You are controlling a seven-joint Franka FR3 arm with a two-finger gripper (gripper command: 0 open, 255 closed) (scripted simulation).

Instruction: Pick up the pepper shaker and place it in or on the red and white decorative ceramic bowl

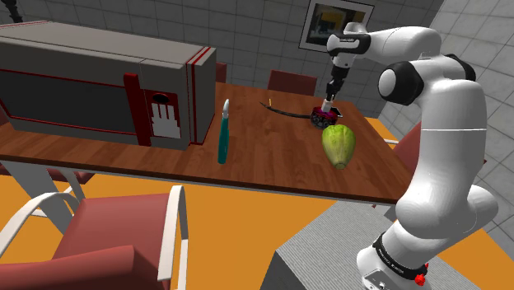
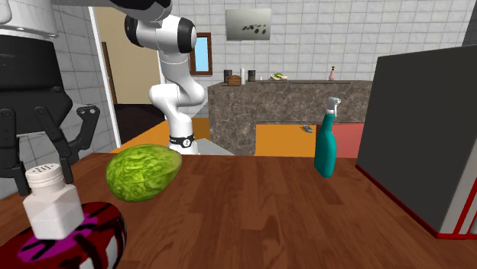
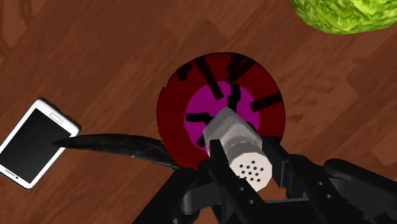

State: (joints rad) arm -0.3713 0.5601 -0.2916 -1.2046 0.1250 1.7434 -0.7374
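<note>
- The pepper shaker [image 2: 52, 202], white with a holed cap, stands in the bowl [image 2: 99, 229], leaning a little, its base on the bowl's magenta middle
- The bowl is dark red with black dashes and sits on the wooden table [image 2: 267, 214]; in the wrist view the shaker [image 3: 238, 143] covers part of the bowl's [image 3: 184, 102] centre
- The gripper [image 2: 37, 162] hangs right over the shaker; its fingers stand apart, one on each side of the cap, wider than the cap in the second exterior view, so nothing is clasped
- In the wrist view the gripper [image 3: 247, 159] flanks the cap closely
- A green head of lettuce [image 2: 143, 173] lies just beside the bowl, towards the stand in the shoulder view
- A dark curved strip [image 3: 121, 146] touches the bowl's other side and runs out to a white phone [image 3: 35, 141] with a black screen, lying flat
- A teal spray bottle [image 1: 223, 136] stands upright, well apart from the bowl [image 1: 323, 119], next to a big grey box with red trim [image 1: 99, 82]
- A red chair [image 1: 91, 247] stands at the table's near edge in the shoulder view
</note>
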